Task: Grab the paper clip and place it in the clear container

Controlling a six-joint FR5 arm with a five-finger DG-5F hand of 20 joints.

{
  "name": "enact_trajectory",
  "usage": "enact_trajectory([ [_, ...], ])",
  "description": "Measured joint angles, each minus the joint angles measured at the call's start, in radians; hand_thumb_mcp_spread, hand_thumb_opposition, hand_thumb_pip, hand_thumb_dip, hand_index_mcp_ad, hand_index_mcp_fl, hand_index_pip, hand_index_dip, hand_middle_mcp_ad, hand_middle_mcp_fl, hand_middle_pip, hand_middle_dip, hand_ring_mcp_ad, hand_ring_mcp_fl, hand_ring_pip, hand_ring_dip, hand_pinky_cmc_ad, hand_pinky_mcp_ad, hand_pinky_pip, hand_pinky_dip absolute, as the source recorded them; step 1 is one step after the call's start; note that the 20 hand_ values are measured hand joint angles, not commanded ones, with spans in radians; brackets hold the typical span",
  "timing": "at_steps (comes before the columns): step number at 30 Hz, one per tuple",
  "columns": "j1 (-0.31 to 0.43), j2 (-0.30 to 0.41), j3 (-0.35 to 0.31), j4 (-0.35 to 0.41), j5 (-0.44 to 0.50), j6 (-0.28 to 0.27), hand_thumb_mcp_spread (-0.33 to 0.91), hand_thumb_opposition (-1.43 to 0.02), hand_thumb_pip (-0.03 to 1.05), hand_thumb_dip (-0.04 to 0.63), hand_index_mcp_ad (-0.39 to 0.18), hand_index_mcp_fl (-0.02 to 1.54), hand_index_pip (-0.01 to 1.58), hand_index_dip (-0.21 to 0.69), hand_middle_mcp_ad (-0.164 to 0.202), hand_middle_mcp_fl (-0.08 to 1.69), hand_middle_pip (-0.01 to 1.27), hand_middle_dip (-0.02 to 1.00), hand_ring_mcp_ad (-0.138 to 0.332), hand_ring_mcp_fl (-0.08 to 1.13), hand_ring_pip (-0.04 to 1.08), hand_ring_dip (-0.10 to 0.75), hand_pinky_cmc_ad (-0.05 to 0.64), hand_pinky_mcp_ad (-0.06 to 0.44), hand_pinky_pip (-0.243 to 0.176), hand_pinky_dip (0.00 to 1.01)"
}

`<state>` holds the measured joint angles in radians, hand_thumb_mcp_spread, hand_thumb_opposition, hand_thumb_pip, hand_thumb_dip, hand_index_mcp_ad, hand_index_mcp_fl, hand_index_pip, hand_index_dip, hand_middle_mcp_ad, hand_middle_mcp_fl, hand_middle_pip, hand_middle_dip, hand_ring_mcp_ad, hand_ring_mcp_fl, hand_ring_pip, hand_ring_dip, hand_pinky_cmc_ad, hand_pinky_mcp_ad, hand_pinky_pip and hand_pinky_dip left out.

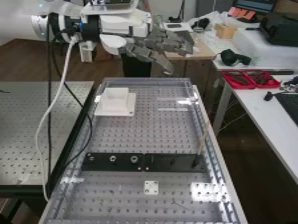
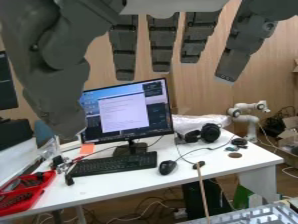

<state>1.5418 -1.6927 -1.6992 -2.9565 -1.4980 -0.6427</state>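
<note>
1 thin piece [image 1: 180, 204], long axis aslant, near 1 small white plate [image 1: 151, 187], 1 robot hand [image 1: 151, 44], fingers open

Probably a robotics lab: perforated metal bench [image 1: 169, 137], desk [image 2: 249, 159], monitor [image 2: 125, 111], robot arm [image 1: 76, 25].

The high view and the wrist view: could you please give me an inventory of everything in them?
Bench: one, grey, centre
White block: one, far part of bench
Plates: two, black, end to end across bench
Small plate: one, white, nearer
Stick: one, tan, upright, bench's edge
Side table: one, grey, left of bench
Red tray: at least one, on desk
Desk: one, white, beyond bench
Monitor, keyboard, mouse: one each, dark, on desk
Headphones: one pair, black, on desk
Small robot arm: one, white, behind desk
Cable: one, white, hanging from arm
Arm: one, white, upper left
Hand: one, dark grey, above bench's far end
</note>
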Motion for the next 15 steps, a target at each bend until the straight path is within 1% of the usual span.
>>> enact_trajectory([
  [3,0.001,-0.003,0.003,-0.003,0.0,-0.017,0.3,-0.75,0.61,0.267,-0.108,0.29,0.1,0.161,0.066,0.09,0.13,0.2,0.098,0.0,0.11,0.103,0.379,0.279,-0.096,0.6],
  [9,0.004,-0.009,0.014,-0.011,-0.002,-0.034,0.3,-0.75,0.61,0.267,-0.108,0.29,0.1,0.161,0.066,0.07,0.13,0.2,0.098,0.0,0.11,0.103,0.379,0.279,-0.096,0.6],
  [15,0.004,-0.007,0.018,-0.015,0.0,-0.037,0.3,-0.75,0.61,0.267,-0.108,0.29,0.1,0.161,0.066,0.07,0.13,0.2,0.098,0.0,0.12,0.103,0.379,0.279,-0.096,0.6],
])
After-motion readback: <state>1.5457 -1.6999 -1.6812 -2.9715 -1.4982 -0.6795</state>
